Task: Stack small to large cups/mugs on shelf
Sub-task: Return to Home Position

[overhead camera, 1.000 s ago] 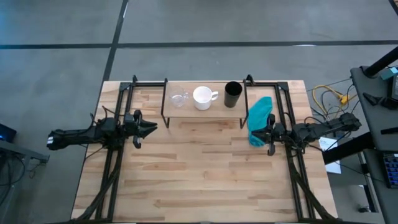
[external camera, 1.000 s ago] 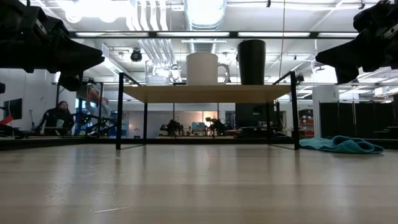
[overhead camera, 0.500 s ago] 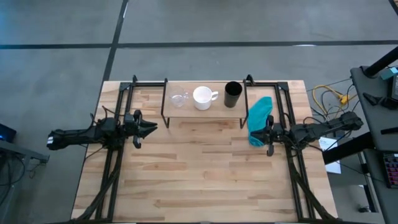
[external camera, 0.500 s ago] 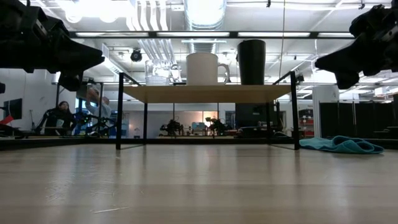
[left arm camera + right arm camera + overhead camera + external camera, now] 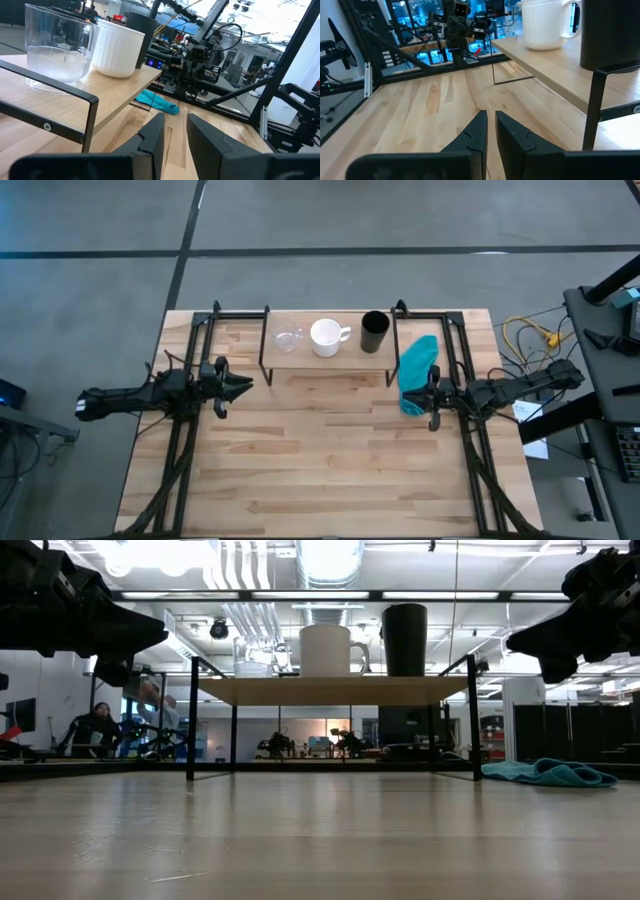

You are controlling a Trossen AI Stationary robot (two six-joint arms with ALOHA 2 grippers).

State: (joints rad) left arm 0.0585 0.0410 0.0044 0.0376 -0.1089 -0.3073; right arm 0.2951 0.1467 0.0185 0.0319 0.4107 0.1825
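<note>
Shelf (image 5: 330,364) sits at the worktop's (image 5: 330,460) far edge with all three upright in a row: clear glass cup (image 5: 288,339), white mug (image 5: 325,337), black cup (image 5: 374,332), none touching. Left hand (image 5: 243,384) hovers off the shelf's left front corner. Right hand (image 5: 415,394) hangs above the teal cloth's (image 5: 418,360) near end. The left is open; the right is nearly closed with only a thin slit between the fingers.

A clear cup (image 5: 288,339), a white mug (image 5: 326,337) and a black cup (image 5: 374,332) are seen on the light wooden shelf (image 5: 352,354); a teal cloth (image 5: 417,370) is shown at right.
</note>
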